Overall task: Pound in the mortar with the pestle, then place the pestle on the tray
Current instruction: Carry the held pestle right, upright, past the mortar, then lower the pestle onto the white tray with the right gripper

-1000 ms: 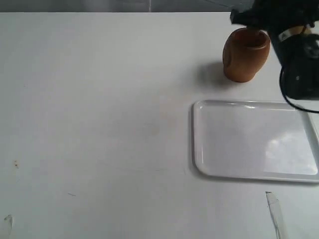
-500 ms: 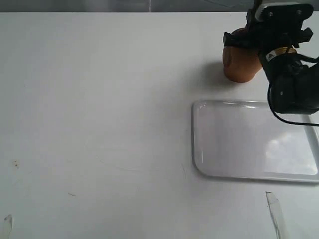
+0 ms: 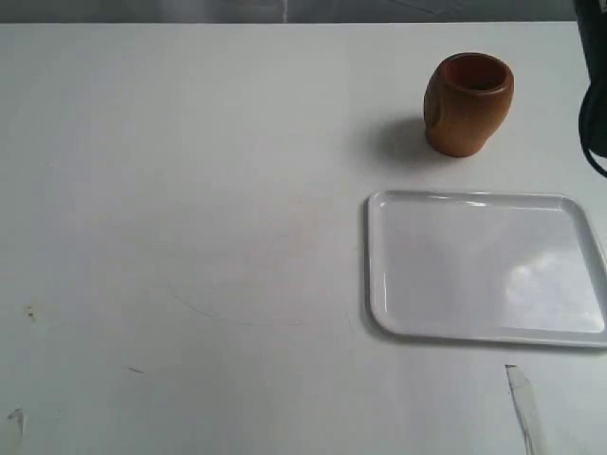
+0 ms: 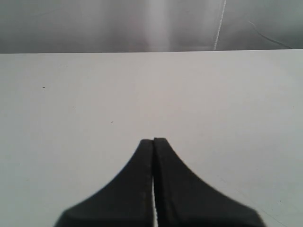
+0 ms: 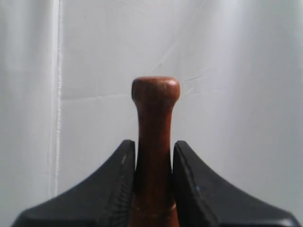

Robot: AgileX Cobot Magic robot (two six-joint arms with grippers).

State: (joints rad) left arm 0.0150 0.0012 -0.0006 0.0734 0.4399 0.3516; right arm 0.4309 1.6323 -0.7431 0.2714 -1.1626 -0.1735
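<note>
The reddish-brown wooden mortar (image 3: 469, 102) stands upright at the back right of the white table, its mouth showing nothing inside. In front of it lies the glossy white tray (image 3: 486, 265), with nothing on it. My right gripper (image 5: 154, 146) is shut on the reddish-brown pestle (image 5: 155, 123), whose knob end sticks out past the fingertips. In the exterior view only a dark bit of the right arm (image 3: 595, 85) shows at the right edge; the pestle is out of that view. My left gripper (image 4: 154, 140) is shut on nothing above bare table.
A clear plastic strip (image 3: 524, 403) lies near the table's front edge on the right. Small dark specks (image 3: 30, 312) mark the tabletop at the left. The table's far edge (image 3: 285, 23) meets a grey background.
My right arm, which hung over the mortar a second ago, has pulled away to the right edge of the exterior view, uncovering the mortar and the tray.
</note>
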